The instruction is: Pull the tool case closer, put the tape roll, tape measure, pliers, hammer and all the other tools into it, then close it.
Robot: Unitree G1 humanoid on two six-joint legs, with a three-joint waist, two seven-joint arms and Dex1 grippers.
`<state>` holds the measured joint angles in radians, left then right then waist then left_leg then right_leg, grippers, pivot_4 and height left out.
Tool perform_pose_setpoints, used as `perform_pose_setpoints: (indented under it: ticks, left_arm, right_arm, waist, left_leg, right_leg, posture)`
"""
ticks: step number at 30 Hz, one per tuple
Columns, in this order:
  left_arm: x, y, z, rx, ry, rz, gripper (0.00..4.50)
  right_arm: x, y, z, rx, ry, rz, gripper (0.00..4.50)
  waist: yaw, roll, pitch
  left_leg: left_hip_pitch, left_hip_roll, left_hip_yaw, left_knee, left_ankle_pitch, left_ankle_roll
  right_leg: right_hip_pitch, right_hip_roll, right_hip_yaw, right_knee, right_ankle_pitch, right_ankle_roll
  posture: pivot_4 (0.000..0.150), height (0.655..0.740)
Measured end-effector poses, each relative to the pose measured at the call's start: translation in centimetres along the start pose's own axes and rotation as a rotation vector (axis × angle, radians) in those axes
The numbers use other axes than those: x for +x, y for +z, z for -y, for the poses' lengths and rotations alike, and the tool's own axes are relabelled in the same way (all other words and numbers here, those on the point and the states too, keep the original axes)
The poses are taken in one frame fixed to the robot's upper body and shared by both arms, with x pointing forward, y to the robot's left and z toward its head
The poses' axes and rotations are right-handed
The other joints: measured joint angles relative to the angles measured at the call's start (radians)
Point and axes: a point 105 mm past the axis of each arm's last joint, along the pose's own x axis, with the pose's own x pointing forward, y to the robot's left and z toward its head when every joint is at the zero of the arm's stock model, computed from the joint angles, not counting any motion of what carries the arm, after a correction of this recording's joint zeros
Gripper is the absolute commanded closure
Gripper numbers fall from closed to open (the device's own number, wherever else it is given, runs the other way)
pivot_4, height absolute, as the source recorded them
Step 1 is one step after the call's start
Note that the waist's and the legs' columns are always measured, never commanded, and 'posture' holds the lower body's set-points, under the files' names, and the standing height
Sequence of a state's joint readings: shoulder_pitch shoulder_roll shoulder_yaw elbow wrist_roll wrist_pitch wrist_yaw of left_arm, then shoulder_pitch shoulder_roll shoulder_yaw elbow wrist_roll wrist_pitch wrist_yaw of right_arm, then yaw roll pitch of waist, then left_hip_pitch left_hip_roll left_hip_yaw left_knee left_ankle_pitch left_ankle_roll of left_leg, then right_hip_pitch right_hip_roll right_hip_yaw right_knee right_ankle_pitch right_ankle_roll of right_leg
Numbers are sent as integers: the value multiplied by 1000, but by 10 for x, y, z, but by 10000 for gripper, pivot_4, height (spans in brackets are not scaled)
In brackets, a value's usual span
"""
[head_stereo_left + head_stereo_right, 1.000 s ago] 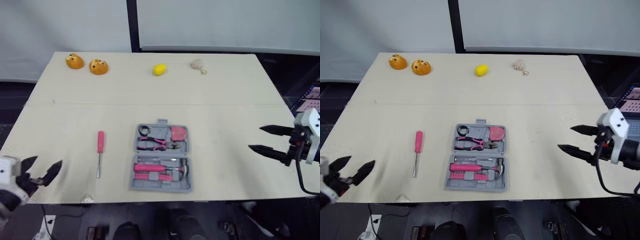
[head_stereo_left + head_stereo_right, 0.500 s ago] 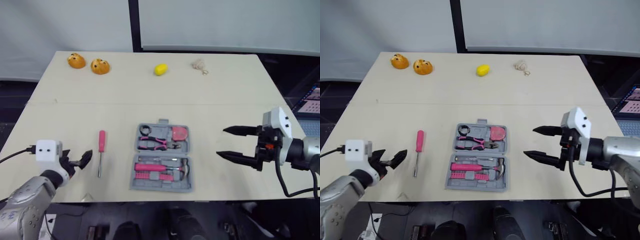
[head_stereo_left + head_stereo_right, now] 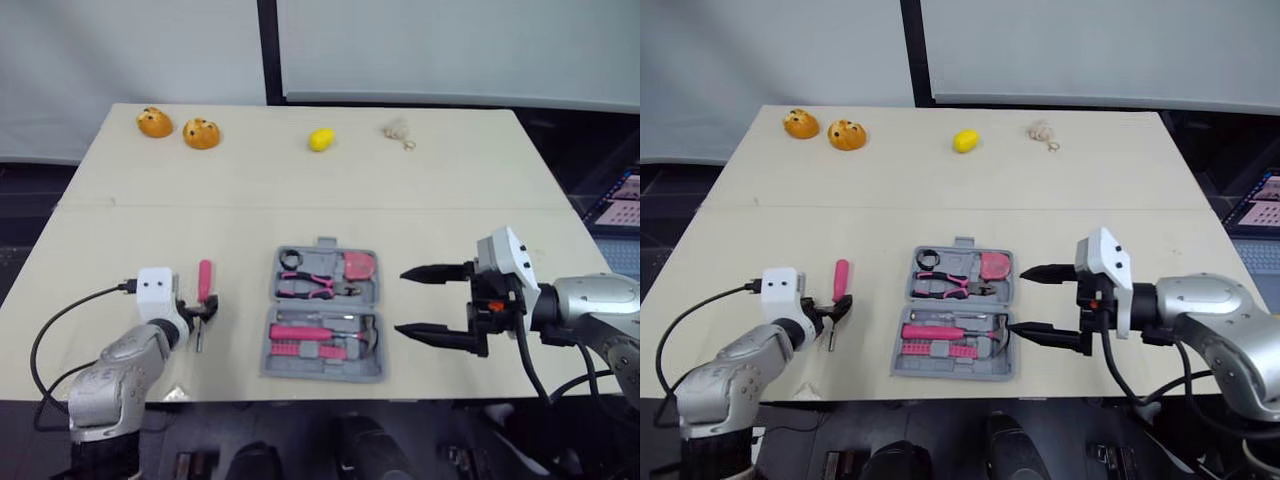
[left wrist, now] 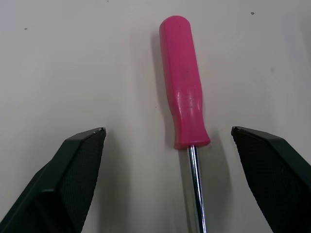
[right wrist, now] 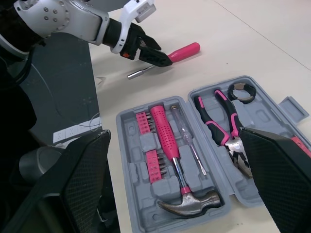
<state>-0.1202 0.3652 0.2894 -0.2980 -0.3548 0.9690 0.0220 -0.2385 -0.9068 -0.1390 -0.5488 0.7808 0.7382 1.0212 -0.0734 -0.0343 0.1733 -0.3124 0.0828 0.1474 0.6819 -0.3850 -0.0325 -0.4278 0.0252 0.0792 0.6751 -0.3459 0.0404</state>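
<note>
Tool case [image 3: 320,309] is seen lying open and flat at the 6 o'clock side of the worktop [image 3: 450,200], near the front edge. The tape roll [image 3: 290,260], pliers [image 3: 318,287] and tape measure [image 3: 357,266] are seated in its far half, and the hammer [image 5: 189,206] with a row of pink bits [image 3: 290,352] in its near half. One loose tool is left outside: a pink-handled screwdriver [image 4: 183,87], laid on the worktop at 9 o'clock from the case, just beside it, handle towards 12 o'clock and shaft towards 6 o'clock.

The left gripper [image 3: 204,312] is held over the screwdriver where handle meets shaft. Its fingers are spread wide to either side of the tool, nothing is gripped, and no contact can be made out. The right gripper [image 3: 400,302] is placed at 3 o'clock from the case, just beside its edge, fingers parted widely and empty, tips pointed towards 9 o'clock.

The step in hand is judged to be the pickup of the screwdriver, the last tool to be packed. For the next move, the left gripper would need to be lowered and closed squarely across the handle, since the thin shaft could slip or roll. The tool would then have to be carried towards 3 o'clock and laid in a free slot; which slot is free cannot be told. The right gripper appears placed to steady the case, after which the lid would be folded shut.

Two buns [image 3: 153,122] and a lemon [image 3: 319,139] lie at 12 o'clock, well apart from the work.
</note>
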Motion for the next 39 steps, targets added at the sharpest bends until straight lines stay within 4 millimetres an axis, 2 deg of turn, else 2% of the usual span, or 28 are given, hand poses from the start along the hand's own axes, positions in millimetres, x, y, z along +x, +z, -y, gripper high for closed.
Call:
perform_pose_setpoints:
  ticks: [11, 12, 14, 19, 20, 25, 30, 33, 36, 39]
  left_arm:
    - [20, 7, 17, 36, -26, 9, 0]
    - [22, 7, 18, 45, -26, 10, 5384]
    - [23, 8, 18, 50, -20, 13, 12116]
    - [24, 8, 23, 45, -40, 16, 37966]
    - [24, 8, 24, 47, -43, 16, 41174]
    - [14, 2, 26, 68, -68, -2, 40909]
    - [-15, -2, 31, 89, -78, -9, 40909]
    - [-27, -12, 33, 101, -74, -36, 40909]
    - [-29, -26, 34, 120, -68, -76, 40909]
    - [-25, -25, 34, 115, -68, -61, 40909]
  right_arm:
    - [4, 3, -1, -15, 14, 19, 553]
    - [4, 2, -1, -16, 14, 18, 0]
    - [4, 2, -1, -16, 15, 16, 0]
    - [5, 2, -1, -16, 16, 16, 0]
    - [5, 2, -1, -15, 16, 16, 0]
    - [4, -2, -2, -3, 17, 13, 0]
    - [4, -5, -4, 9, 18, 10, 0]
    - [4, -6, -4, 12, 20, 10, 0]
    - [5, -5, -6, 4, 33, 13, 0]
    - [9, -7, -8, 0, 62, 3, 0]
  waist:
    - [29, 0, 0]
    - [34, 0, 0]
    - [37, 0, 0]
    - [44, 0, 0]
    - [44, 0, 0]
    - [42, 0, 0]
    - [36, 0, 0]
    - [37, 0, 0]
    - [37, 0, 0]
    - [38, 0, 0]
  left_leg:
    - [0, 0, 0, 1, 0, 0]
    - [0, 0, 0, 1, 0, 0]
    - [0, 0, 0, 1, 0, 0]
    - [0, 0, 0, 1, 0, 0]
    - [0, 0, 0, 1, 0, 0]
    - [0, 0, 0, 1, 0, 0]
    - [0, 0, 0, 0, 0, 0]
    - [0, 0, 0, 0, 0, 0]
    - [-1, 0, 0, 0, 0, 0]
    - [-1, 0, 0, 1, 0, 0]
  right_leg:
    - [0, 0, 0, 1, 0, 0]
    - [0, 0, 0, 1, 0, 0]
    - [0, 0, 0, 2, 0, 0]
    - [0, 0, 0, 1, 0, 0]
    - [0, 0, 0, 1, 0, 0]
    - [0, 0, 0, 1, 0, 0]
    - [-1, 0, 0, 1, 0, 0]
    - [-1, 0, 0, 1, 0, 0]
    - [-1, 0, 0, 1, 0, 0]
    - [-1, 0, 0, 1, 0, 0]
  posture:
    - [1500, 7400]
    - [1500, 7400]
    - [1500, 7400]
    - [1500, 7400]
    - [1500, 7400]
    - [1500, 7400]
    - [1500, 7400]
    - [1500, 7400]
    - [1500, 7400]
    - [1500, 7400]
